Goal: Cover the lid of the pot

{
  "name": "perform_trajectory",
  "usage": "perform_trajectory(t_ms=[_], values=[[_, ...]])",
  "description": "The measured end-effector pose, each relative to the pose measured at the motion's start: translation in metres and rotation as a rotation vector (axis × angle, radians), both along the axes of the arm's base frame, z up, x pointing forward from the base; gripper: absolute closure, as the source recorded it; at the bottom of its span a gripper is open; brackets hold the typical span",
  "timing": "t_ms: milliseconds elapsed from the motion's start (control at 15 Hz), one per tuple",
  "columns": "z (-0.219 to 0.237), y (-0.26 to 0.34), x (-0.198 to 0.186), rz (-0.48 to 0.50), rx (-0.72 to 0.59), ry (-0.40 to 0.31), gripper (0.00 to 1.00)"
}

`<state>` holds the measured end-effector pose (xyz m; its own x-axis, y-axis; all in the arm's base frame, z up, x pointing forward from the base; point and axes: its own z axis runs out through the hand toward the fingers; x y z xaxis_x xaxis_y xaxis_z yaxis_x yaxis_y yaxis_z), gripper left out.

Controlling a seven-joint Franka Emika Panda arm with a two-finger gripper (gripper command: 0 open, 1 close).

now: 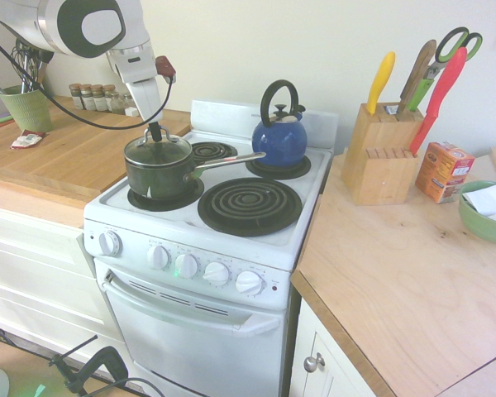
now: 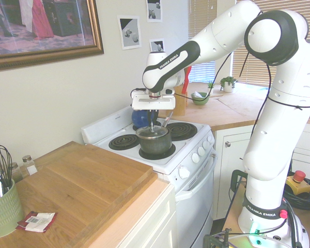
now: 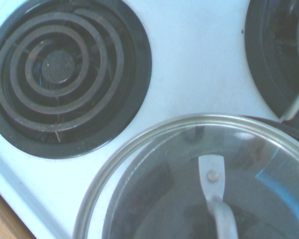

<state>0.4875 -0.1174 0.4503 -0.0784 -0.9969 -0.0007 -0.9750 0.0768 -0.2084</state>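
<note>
My claw is pinching the metal loop handle of the lid, pointing almost straight down so the glass is hanging level. I am holding the lid right over the pot, which is sitting on the stove's front burner; whether its rim is already resting on the pot, I cannot tell. I am keeping my grip tight so nothing slips sideways.

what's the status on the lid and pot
Gripper shut on lid handle. Lid over pot, seated or just above. Nothing in the way.
</note>
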Motion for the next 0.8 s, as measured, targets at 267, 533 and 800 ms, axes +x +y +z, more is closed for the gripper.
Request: perform_trajectory(t_ms=[267,533,800], values=[[0.002,-0.017,-0.002,-0.032,-0.006,-0.018,1.00],[0.001,-0.024,-0.004,-0.037,-0.009,-0.017,1.00],[0.003,-0.003,0.002,0.006,-0.018,-0.018,1.00]])
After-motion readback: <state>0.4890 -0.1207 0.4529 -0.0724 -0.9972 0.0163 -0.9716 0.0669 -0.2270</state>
